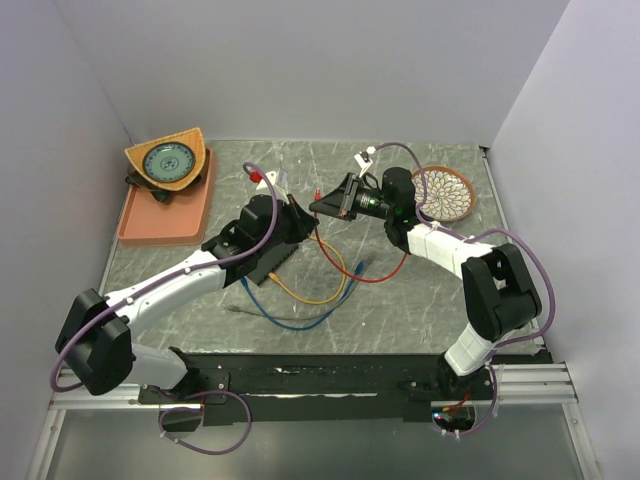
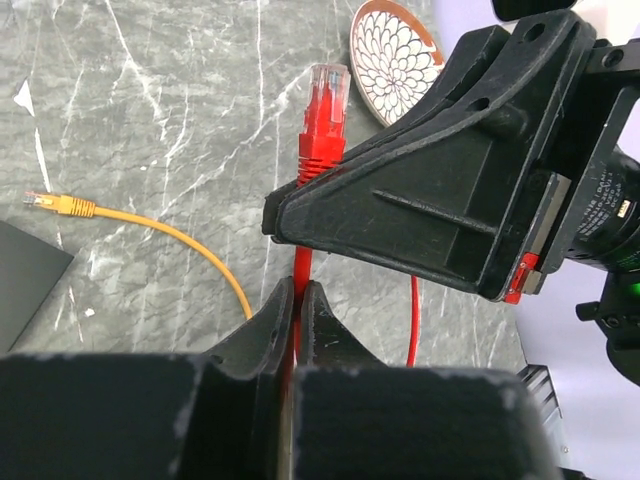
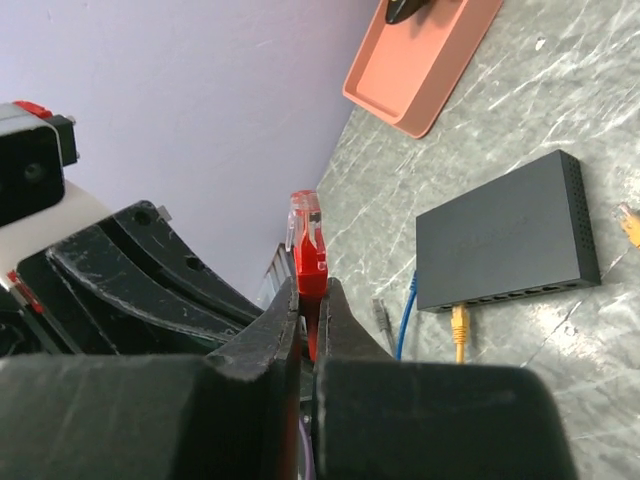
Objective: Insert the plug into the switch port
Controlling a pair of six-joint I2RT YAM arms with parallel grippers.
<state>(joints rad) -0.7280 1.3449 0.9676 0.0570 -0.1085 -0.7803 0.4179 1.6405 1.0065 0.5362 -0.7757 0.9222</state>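
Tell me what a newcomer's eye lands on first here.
Both arms meet above the grey marbled table: the right gripper pinches a clear-tipped red plug, and the left gripper clamps its red cable just below. Nearby on the table lies the flat matte-black switch box, a yellow cable plugged into its port row and a blue cable reaching its end.
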